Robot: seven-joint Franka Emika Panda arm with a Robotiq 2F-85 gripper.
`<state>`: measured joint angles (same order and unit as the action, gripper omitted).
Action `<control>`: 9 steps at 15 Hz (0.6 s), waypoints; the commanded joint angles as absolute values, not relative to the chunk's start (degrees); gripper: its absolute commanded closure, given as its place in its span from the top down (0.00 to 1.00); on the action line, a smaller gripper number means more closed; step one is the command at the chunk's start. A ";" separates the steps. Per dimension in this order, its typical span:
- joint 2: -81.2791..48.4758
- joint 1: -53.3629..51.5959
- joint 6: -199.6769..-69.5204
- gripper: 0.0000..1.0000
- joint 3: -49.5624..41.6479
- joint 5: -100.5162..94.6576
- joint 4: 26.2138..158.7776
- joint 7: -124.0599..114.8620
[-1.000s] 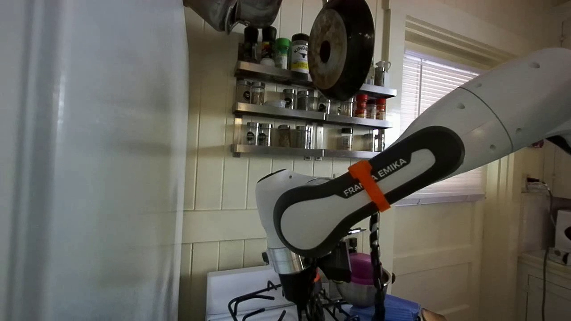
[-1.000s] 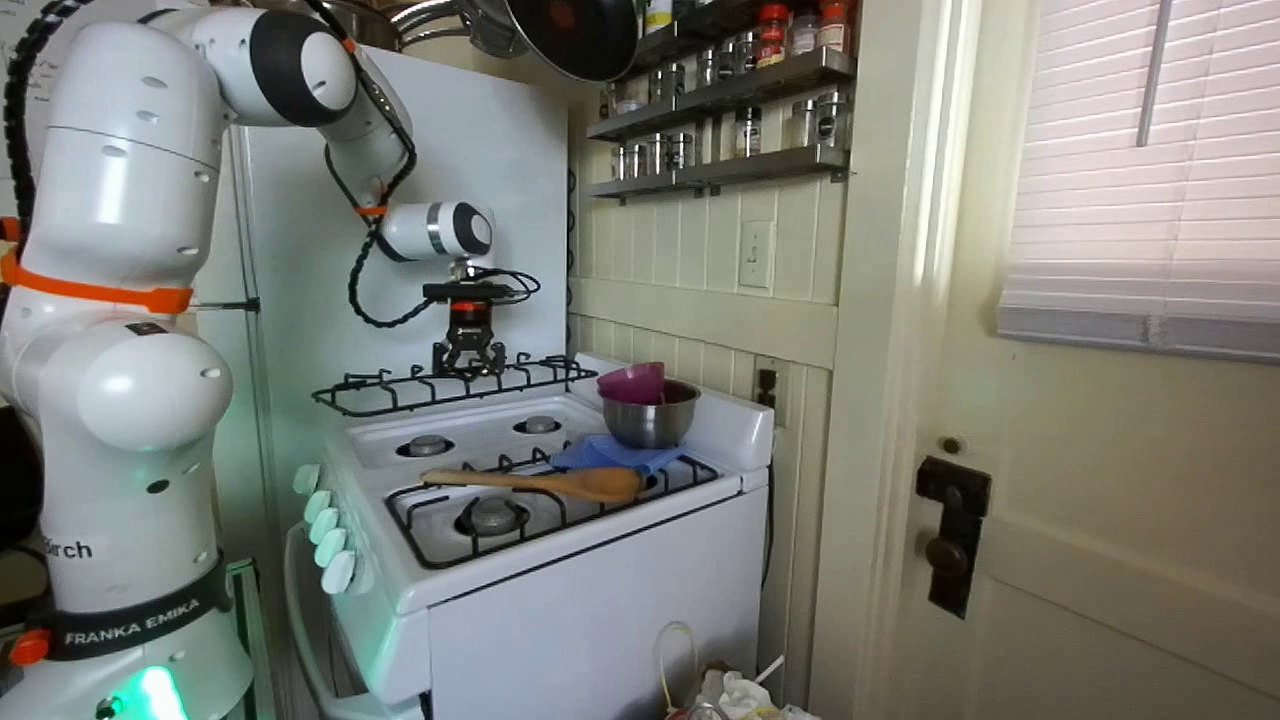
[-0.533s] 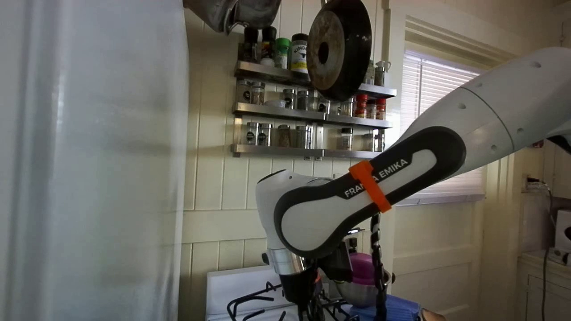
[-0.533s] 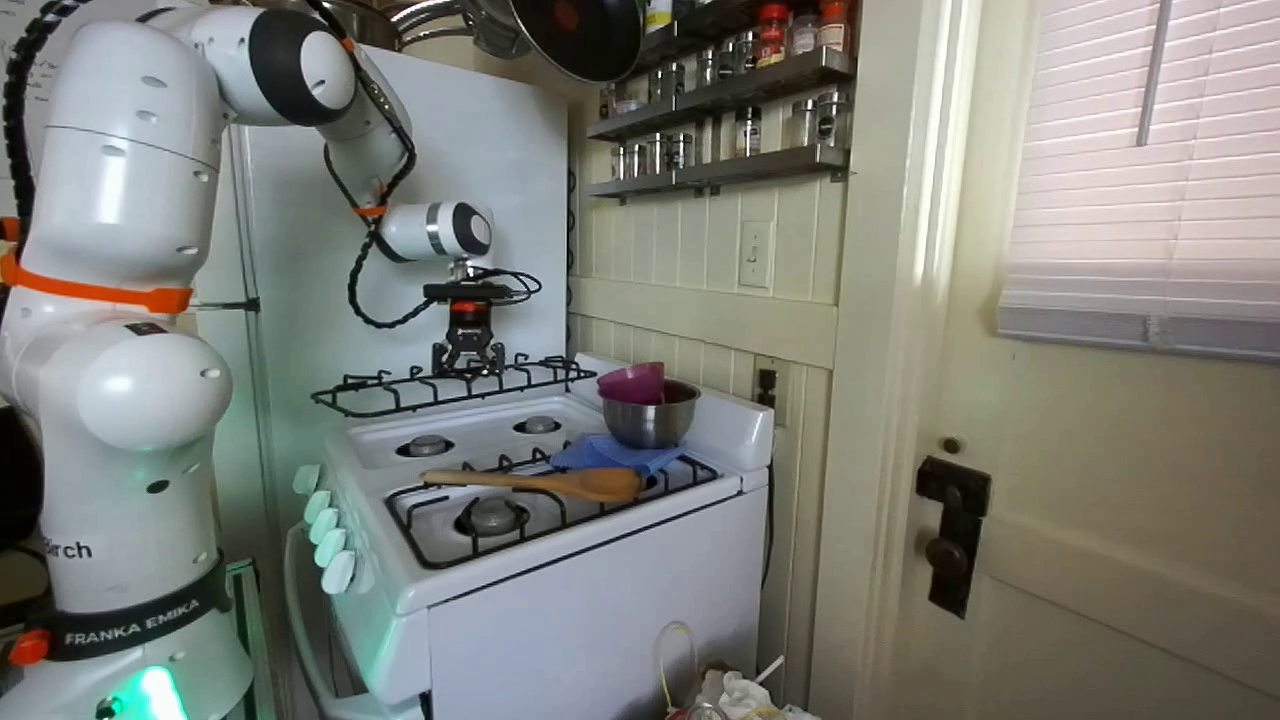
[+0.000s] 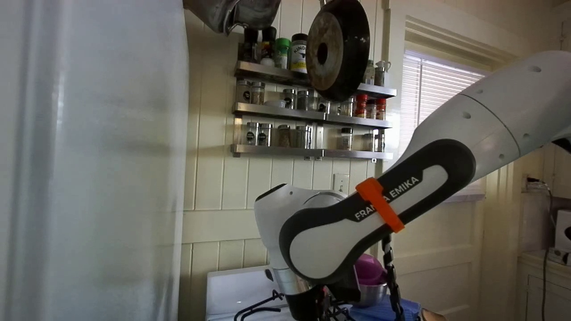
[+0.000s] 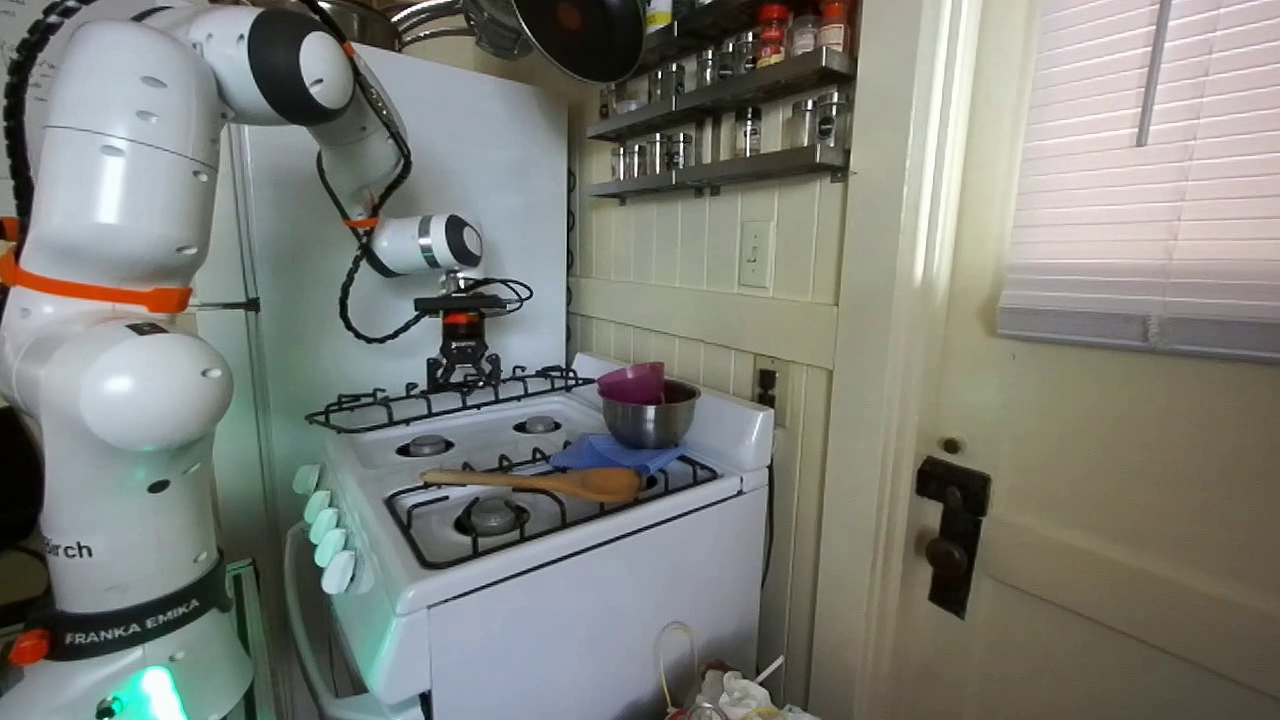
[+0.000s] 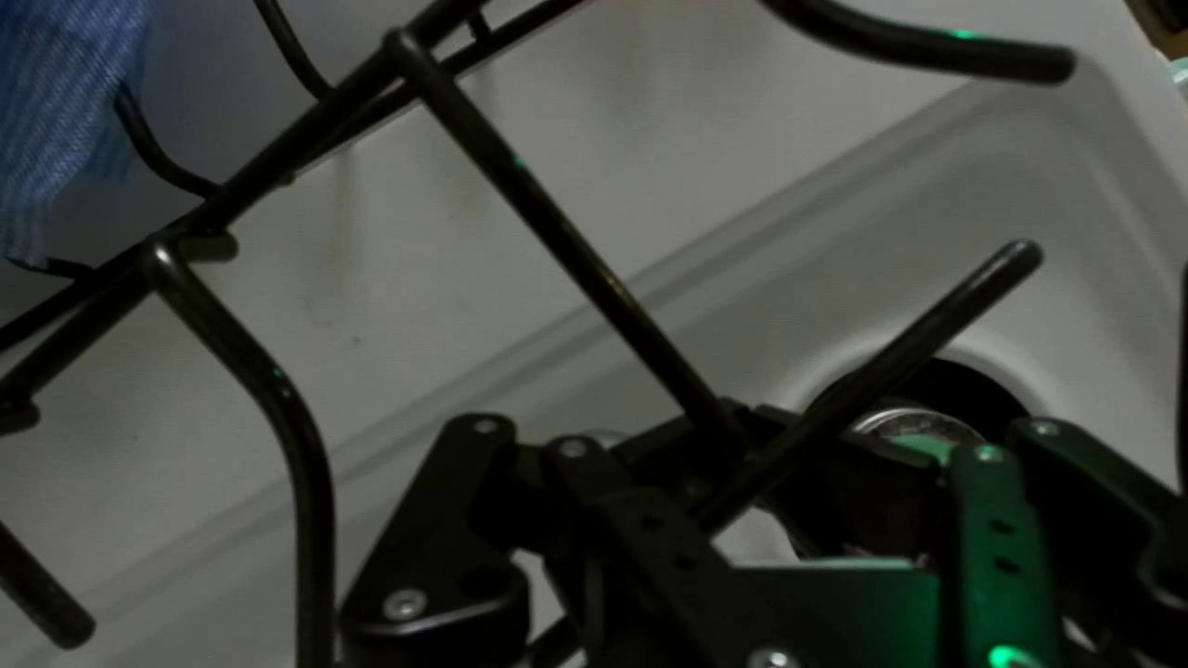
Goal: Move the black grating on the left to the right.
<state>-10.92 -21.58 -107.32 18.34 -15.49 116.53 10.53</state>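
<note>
The black grating (image 6: 400,420), of thin crossing bars, hangs roughly level above the left part of the stove. It spans much of the wrist view (image 7: 575,250), and a piece shows low in an exterior view (image 5: 267,309). My gripper (image 6: 463,382) points down at its middle. In the wrist view my gripper's fingers (image 7: 747,427) are closed around the place where bars meet. The fingertips are partly hidden by the bars. In an exterior view the gripper's lower end falls below the picture's edge.
The white stove (image 6: 600,590) has bare burners (image 6: 425,446) just below and beside the grating. A second grating (image 6: 420,562) lies on its right half, with a wooden spoon (image 6: 590,486), blue cloth (image 6: 600,452) and steel bowl (image 6: 650,425) holding the purple pot (image 6: 632,383). A pan (image 5: 341,49) hangs above.
My arm has moved down and slightly toward the stove's front. The grating has come down with the gripper, staying in its grip. The hanging pan swings slightly.
</note>
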 commanded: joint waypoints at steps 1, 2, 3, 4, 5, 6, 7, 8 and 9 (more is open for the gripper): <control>-4.35 -22.61 -105.15 0.00 19.43 -18.53 120.16 5.66; -2.97 -22.67 -104.96 0.00 19.64 -18.67 121.14 3.71; -1.79 -22.55 -104.77 0.00 19.89 -18.54 121.85 2.48; -0.47 -22.30 -105.05 0.00 19.98 -18.15 122.77 1.26; 0.90 -22.00 -105.64 0.00 19.99 -17.67 123.80 -0.19; 2.26 -21.75 -106.11 0.00 19.96 -17.35 124.86 -1.52; 4.22 -21.34 -106.82 0.00 19.76 -16.61 126.30 -2.49; 5.77 -21.02 -107.32 0.00 19.59 -16.04 127.51 -3.60; 7.64 -20.57 -107.60 0.00 19.30 -15.38 128.83 -4.77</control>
<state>-0.10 -21.67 -106.56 19.65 -17.00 123.79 -1.80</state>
